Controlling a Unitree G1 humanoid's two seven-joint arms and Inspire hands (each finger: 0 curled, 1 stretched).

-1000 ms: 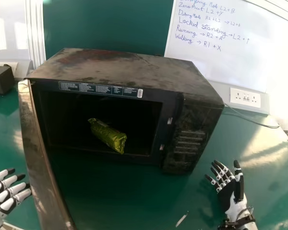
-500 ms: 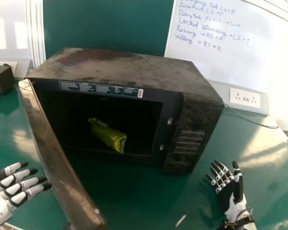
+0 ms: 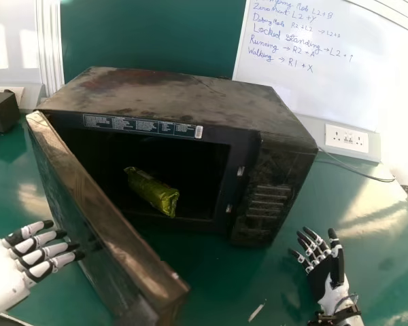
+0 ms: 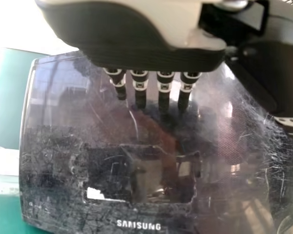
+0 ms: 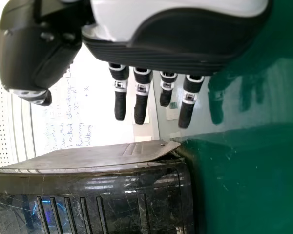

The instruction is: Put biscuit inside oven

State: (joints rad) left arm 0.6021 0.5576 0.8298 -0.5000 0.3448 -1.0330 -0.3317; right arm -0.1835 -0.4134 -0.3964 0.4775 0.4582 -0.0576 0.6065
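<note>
Biscuit (image 3: 151, 193): inside oven (image 3: 177, 95). Around oven: left hand (image 3: 3, 282), spread, eight o'clock, by door (image 3: 112, 227); right hand (image 3: 321, 275), spread, four o'clock. Table (image 3: 374, 258): green, glossy. Whiteboard (image 3: 319, 88), written on: two o'clock. Socket (image 3: 347, 138): three o'clock.

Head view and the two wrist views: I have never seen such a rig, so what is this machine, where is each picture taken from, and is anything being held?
This is a two-armed humanoid robot. The head view looks forward and down from its head; each wrist view looks past that arm's own hand.

On the green table stands a microwave oven, its door partly open. A shiny green biscuit packet lies inside.

Neither hand holds anything. The left hand has its straight fingers at the door's outer face; the right hand is open beside the oven.
</note>
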